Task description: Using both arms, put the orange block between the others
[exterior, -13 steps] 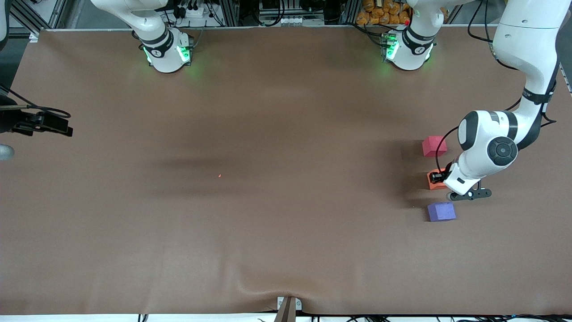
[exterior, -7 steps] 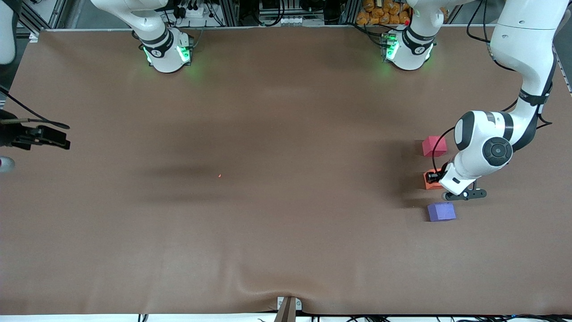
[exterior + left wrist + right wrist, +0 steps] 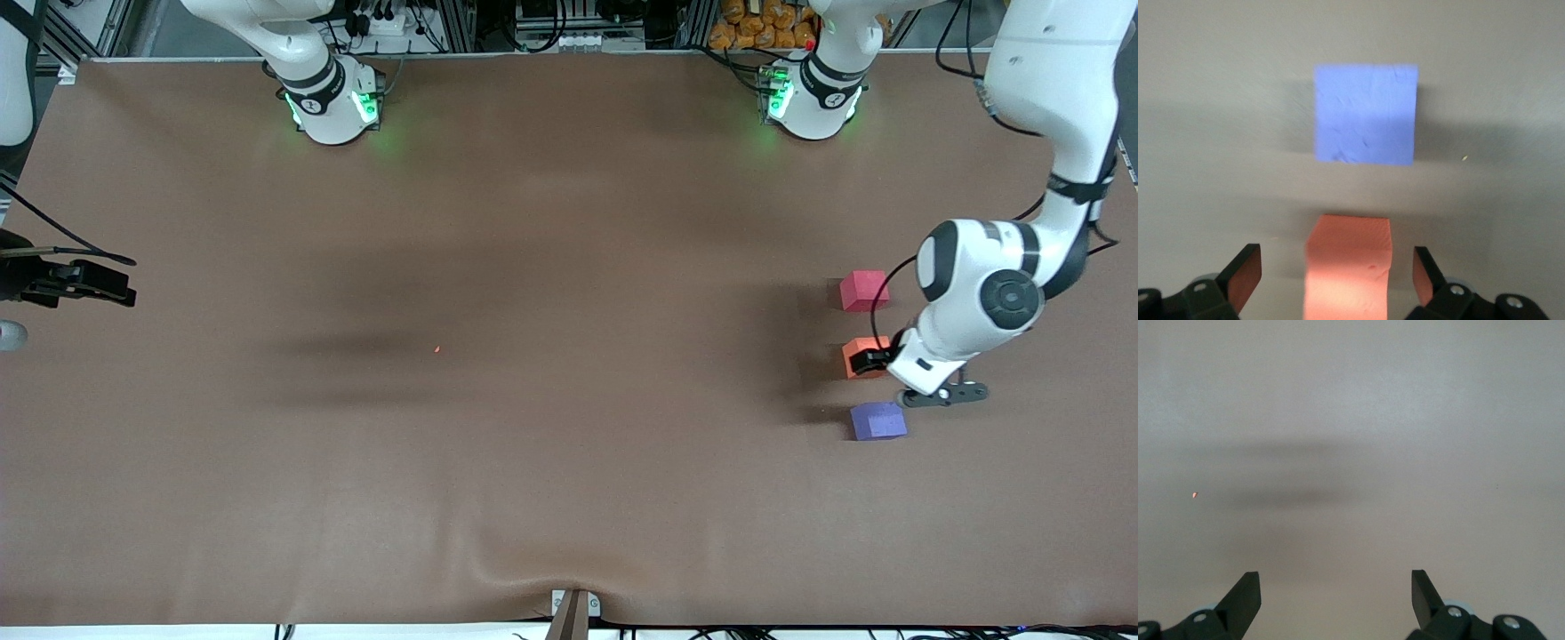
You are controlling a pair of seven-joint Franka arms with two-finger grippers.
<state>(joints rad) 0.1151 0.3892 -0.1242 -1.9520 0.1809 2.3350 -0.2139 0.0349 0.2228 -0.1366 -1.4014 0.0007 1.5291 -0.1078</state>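
Note:
The orange block (image 3: 858, 348) rests on the brown table between the pinkish-red block (image 3: 863, 291), which lies farther from the front camera, and the purple-blue block (image 3: 878, 420), which lies nearer. All three sit toward the left arm's end of the table. My left gripper (image 3: 873, 360) is low over the orange block and open. In the left wrist view its fingers (image 3: 1245, 277) stand apart from the orange block (image 3: 1348, 267) on both sides, with the purple-blue block (image 3: 1365, 113) just past it. My right gripper (image 3: 111, 292) waits open at the right arm's end, with nothing in it (image 3: 1336, 593).
The two green-lit arm bases (image 3: 333, 107) (image 3: 809, 102) stand along the table's back edge. A tiny orange speck (image 3: 436, 349) lies mid-table. The brown table cover wrinkles near a bracket (image 3: 573, 609) at the front edge.
My left gripper has opened and let go of the orange block, which now sits on the table between the other two. The right gripper has drifted slightly.

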